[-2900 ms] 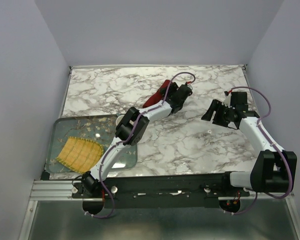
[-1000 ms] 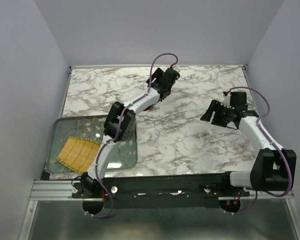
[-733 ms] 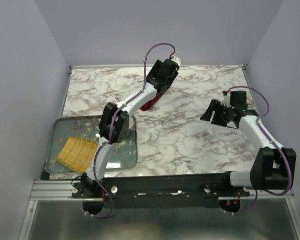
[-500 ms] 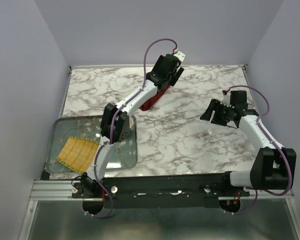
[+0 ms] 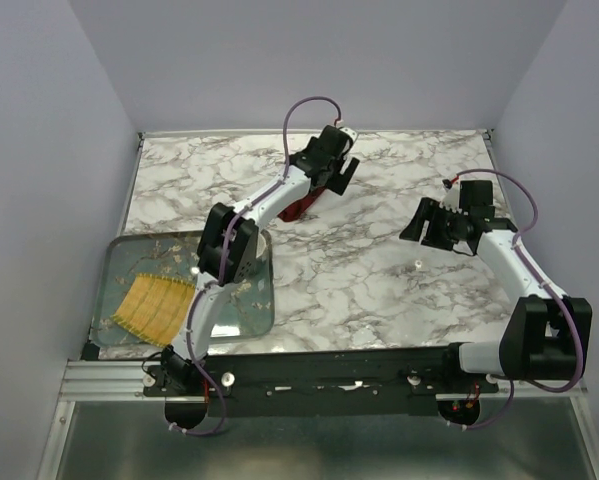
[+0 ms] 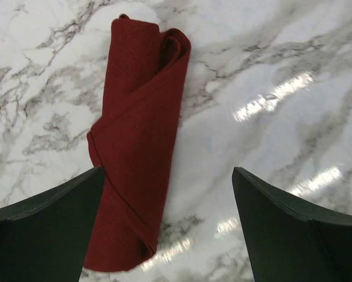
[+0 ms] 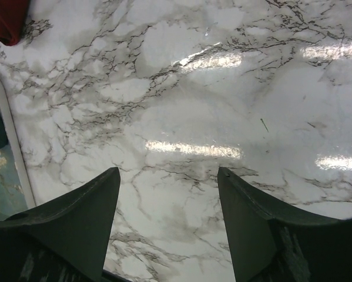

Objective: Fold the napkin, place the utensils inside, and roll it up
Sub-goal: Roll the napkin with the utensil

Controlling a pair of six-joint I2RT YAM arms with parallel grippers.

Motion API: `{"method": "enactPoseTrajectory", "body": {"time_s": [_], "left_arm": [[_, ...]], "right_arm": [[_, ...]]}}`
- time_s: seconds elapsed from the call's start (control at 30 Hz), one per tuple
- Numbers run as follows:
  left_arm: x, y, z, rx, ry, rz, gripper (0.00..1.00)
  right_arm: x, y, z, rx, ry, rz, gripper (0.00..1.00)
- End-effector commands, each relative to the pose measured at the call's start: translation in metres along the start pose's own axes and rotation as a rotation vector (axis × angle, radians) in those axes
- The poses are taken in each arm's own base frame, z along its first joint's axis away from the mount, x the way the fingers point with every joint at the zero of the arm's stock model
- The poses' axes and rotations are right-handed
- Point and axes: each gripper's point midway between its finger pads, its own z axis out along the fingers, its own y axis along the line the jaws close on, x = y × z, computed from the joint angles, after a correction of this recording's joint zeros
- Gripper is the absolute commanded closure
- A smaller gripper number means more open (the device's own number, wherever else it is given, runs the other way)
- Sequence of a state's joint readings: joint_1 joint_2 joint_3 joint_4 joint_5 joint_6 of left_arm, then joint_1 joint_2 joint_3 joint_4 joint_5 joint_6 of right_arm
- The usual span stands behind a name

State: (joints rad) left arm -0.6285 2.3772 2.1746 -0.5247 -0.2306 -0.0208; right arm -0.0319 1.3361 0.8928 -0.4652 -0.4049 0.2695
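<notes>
The napkin (image 6: 137, 158) is rolled into a tube, lying toward the far side of the marble table (image 5: 379, 280). The left gripper (image 6: 168, 170) hangs right over it, fingers spread wide and touching nothing. The right gripper (image 7: 168, 171) has its fingers apart too, well off to the side.

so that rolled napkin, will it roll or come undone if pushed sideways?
Probably rolls: the napkin lies as a loose tube on the glossy table. Likely soft and floppy if lifted by one end; it's cloth, and the outer flap wraps diagonally with nothing pinning it, so it may unwrap. What's rolled inside can't be seen, so weight is unclear.
</notes>
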Motion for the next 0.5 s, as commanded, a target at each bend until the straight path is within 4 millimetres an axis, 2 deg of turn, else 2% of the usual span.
{"method": "enactPoseTrajectory", "body": {"time_s": [0.0, 0.03, 0.07, 0.1, 0.13, 0.17, 0.2, 0.23, 0.3, 0.33, 0.37, 0.4, 0.43, 0.47], "left_arm": [[-0.086, -0.020, -0.125, 0.189, -0.219, -0.279, 0.01], [-0.106, -0.017, -0.166, 0.235, -0.292, -0.322, 0.01], [-0.089, -0.027, -0.172, 0.291, -0.261, -0.340, 0.01], [-0.097, -0.033, -0.192, 0.348, -0.298, -0.403, 0.01], [-0.109, -0.030, -0.232, 0.403, -0.362, -0.419, 0.01], [-0.096, -0.035, -0.238, 0.436, -0.343, -0.426, 0.01], [-0.096, -0.038, -0.255, 0.479, -0.354, -0.424, 0.01], [-0.103, -0.033, -0.289, 0.509, -0.407, -0.434, 0.01], [-0.093, -0.034, -0.313, 0.553, -0.414, -0.419, 0.01], [-0.097, -0.025, -0.344, 0.560, -0.472, -0.411, 0.01], [-0.090, -0.024, -0.352, 0.559, -0.475, -0.409, 0.01], [-0.089, -0.018, -0.364, 0.555, -0.500, -0.407, 0.01], [-0.093, -0.008, -0.394, 0.550, -0.568, -0.408, 0.01], [-0.090, -0.003, -0.403, 0.538, -0.590, -0.412, 0.01]], "right_arm": [[0.004, 0.010, -0.012, 0.044, -0.015, -0.110, 0.25], [0.001, 0.014, -0.016, 0.064, -0.022, -0.134, 0.24], [-0.002, 0.022, -0.025, 0.066, -0.042, -0.159, 0.24], [0.006, 0.032, -0.030, 0.071, -0.018, -0.190, 0.24], [-0.005, 0.039, -0.040, 0.094, -0.055, -0.216, 0.24], [-0.010, 0.048, -0.054, 0.093, -0.089, -0.237, 0.23], [-0.005, 0.056, -0.065, 0.095, -0.077, -0.255, 0.22], [-0.010, 0.060, -0.077, 0.105, -0.105, -0.265, 0.00], [-0.025, 0.078, -0.114, 0.076, -0.199, -0.286, 0.00], [-0.025, 0.079, -0.126, 0.081, -0.214, -0.289, 0.00], [-0.034, 0.089, -0.143, 0.059, -0.262, -0.298, 0.00], [-0.033, 0.095, -0.162, 0.040, -0.300, -0.307, 0.00], [-0.037, 0.102, -0.173, 0.017, -0.332, -0.313, 0.00], [-0.038, 0.108, -0.184, -0.005, -0.360, -0.317, 0.00]]}}
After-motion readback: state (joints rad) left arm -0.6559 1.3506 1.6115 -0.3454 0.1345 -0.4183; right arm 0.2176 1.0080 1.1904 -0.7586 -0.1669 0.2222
